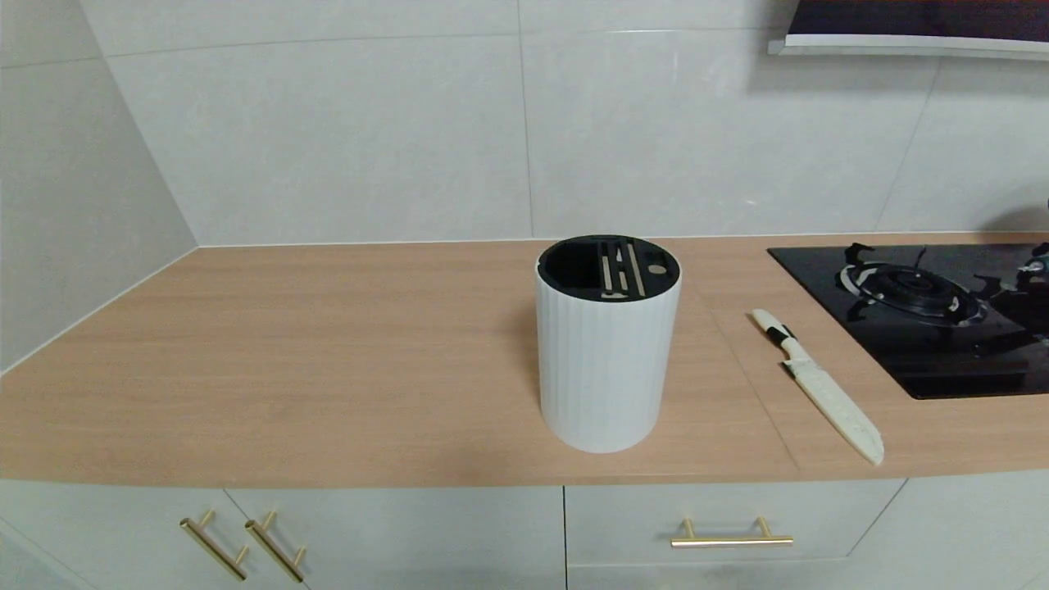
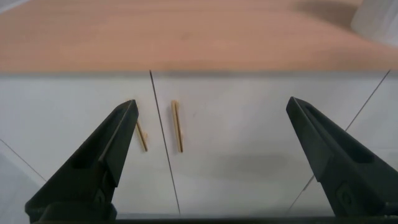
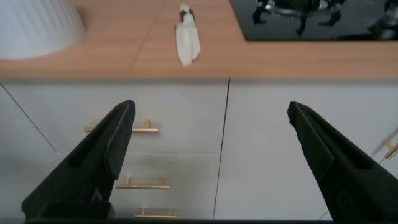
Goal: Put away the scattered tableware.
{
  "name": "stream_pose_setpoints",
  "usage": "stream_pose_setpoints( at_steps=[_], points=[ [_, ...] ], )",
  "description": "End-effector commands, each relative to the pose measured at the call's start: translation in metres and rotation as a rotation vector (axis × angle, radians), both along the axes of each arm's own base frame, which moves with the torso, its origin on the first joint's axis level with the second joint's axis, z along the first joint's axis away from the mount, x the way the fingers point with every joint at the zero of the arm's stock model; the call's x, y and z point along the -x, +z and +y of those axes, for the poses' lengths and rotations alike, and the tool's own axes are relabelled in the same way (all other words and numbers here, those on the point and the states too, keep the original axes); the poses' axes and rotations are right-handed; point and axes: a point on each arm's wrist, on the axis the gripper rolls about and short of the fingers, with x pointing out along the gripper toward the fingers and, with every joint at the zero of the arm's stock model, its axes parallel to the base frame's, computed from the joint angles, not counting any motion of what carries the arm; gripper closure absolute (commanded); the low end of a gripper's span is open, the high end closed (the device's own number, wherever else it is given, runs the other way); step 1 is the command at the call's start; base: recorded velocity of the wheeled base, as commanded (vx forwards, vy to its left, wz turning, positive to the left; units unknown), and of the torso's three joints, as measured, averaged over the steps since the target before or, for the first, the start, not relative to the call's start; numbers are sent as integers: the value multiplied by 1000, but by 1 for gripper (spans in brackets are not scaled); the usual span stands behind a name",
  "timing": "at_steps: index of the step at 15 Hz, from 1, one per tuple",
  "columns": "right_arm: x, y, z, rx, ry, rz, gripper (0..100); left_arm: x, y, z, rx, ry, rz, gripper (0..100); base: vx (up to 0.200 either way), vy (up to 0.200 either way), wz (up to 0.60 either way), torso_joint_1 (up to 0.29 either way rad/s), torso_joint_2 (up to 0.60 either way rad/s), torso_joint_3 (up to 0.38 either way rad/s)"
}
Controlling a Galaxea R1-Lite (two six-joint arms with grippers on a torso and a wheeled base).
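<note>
A white knife [image 1: 817, 385] lies flat on the counter [image 1: 328, 360], right of the upright white ribbed holder [image 1: 606, 352].

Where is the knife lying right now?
In the head view the knife lies flat on the counter, on the robot's right, between the white ribbed holder and the black hob.

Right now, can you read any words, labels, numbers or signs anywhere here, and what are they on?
None: no word, number or sign can be read in any view.
The white knife holder is plain and ribbed.
The knife shows no lettering.
The stove and the cabinet doors carry no legible marks.
</note>
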Motion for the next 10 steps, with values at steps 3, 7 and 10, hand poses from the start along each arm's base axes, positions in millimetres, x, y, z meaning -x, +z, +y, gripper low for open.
stream_pose_setpoints(
  at_steps=[3, 7, 10],
  points=[
    [0, 0, 0, 1, 0, 2, 0, 0, 0, 0, 0, 1, -1, 0, 0, 0, 0, 245, -531, -294],
    [0, 0, 0, 1, -1, 1, 0, 0, 0, 0, 0, 1, -1, 0, 0, 0, 0, 260, -559, -312],
    [0, 0, 0, -1, 0, 1, 0, 0, 0, 0, 0, 1, -1, 0, 0, 0, 0, 273, -600, -320]
  ],
)
